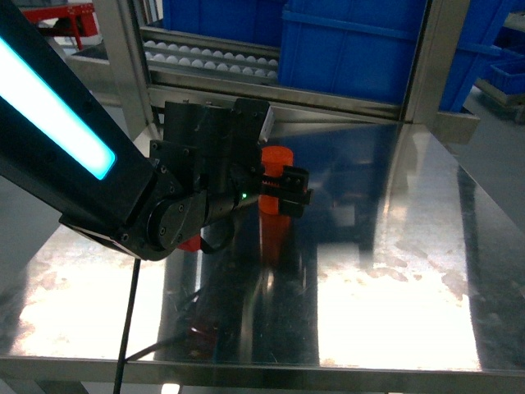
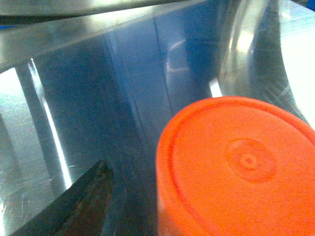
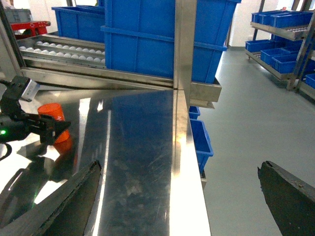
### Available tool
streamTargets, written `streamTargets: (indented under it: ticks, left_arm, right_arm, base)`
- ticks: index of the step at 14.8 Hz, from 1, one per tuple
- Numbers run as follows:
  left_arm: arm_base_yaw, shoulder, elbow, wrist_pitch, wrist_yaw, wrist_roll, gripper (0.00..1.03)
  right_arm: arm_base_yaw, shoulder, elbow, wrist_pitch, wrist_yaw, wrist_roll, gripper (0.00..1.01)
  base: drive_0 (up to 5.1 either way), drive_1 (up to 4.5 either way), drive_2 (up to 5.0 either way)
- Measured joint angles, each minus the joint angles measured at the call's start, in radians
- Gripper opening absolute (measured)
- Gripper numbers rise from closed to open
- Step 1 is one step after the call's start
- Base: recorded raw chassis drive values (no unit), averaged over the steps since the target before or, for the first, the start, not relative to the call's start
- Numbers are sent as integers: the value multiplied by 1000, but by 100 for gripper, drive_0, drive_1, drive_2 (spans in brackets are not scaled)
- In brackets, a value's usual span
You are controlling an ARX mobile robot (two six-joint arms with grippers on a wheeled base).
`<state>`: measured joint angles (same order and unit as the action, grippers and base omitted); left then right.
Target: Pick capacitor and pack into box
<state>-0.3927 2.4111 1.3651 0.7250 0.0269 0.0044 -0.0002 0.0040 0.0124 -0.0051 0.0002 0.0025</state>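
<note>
The capacitor (image 1: 276,155) is a stubby orange cylinder standing upright on the shiny steel table (image 1: 394,246). My left gripper (image 1: 289,190) is right at it, open. In the left wrist view the capacitor's round top (image 2: 241,172) fills the lower right. One dark finger (image 2: 86,201) sits to its left with a gap between them; the other finger is hidden. The right wrist view shows the capacitor (image 3: 50,111) far left behind the left gripper (image 3: 51,130). My right gripper (image 3: 179,167) is wide open and holds nothing, over the table's right edge. The box is out of view.
Large blue bins (image 1: 353,49) and a roller rack (image 1: 213,59) sit behind a steel frame post (image 3: 184,44) at the table's back. Off the right edge are the grey floor, a low blue bin (image 3: 202,142) and shelves of blue bins (image 3: 280,39).
</note>
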Motion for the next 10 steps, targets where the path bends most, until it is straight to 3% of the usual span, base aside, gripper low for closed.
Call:
streamTargets:
  ticks: [3,4,7,10]
  left_arm:
    - [0,0,0,-11,0,-3,51]
    - [0,-10,-19,0,-2,-5,46]
    - [19,-163,-174,70,-31,-16,45]
    - [74,-462,-439,203,-114,-20,45]
  right_arm:
    - [0,0,0,0,0,0,98]
    - [0,0,0,0,0,0,98]
    - [0,0,0,0,0,0,98]
    - [0,0,0,0,0,0,98]
  base:
    - [0,0,0]
    - [0,0,0]
    - [0,0,0]
    - [0,0,0]
